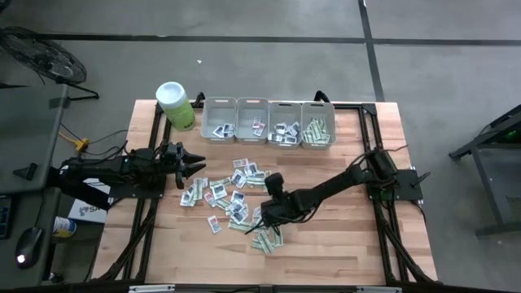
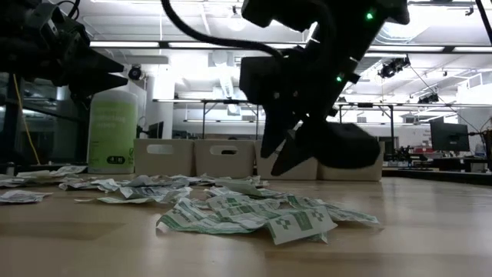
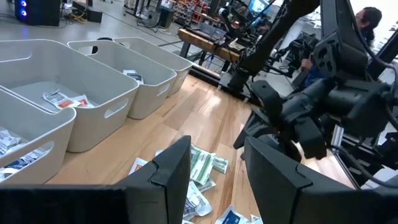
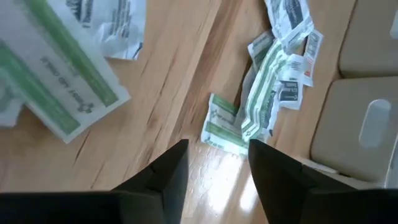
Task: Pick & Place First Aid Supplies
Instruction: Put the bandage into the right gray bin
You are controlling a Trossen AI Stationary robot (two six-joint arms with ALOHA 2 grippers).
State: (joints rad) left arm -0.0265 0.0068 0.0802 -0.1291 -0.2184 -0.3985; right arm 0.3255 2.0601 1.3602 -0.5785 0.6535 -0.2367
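Right gripper (image 1: 262, 224) low over the near end of the packet scatter, fingers parted, nothing between them. In its wrist view, green-and-white strips (image 4: 264, 87) just ahead of the fingertips, one folded strip end nearest the gap; a larger green strip off to one side, outside the jaws. Low view: fingertips (image 2: 286, 158) just above the heap of green strips (image 2: 254, 217), not yet touching.

Left gripper (image 1: 191, 167) parked beside the far edge of the scatter, fingers partly open, empty.

First aid supplies (image 1: 232, 195) spread loose on the table between the two grippers; some already in the grey bins (image 1: 269, 122) (four in a row, well beyond both sets of jaws).

Step in hand, judged: descent onto one green strip for a pinch.

Notes for doing it well:
- Centre one strip edge in the gap before closing; overlapped strips likely to lift together.
- Come down until fingertips graze the wood; flat paper slips under a high pinch.
- Close slowly, then lift straight up and check for a single strip (shake off hangers-on over the pile, not over a bin).
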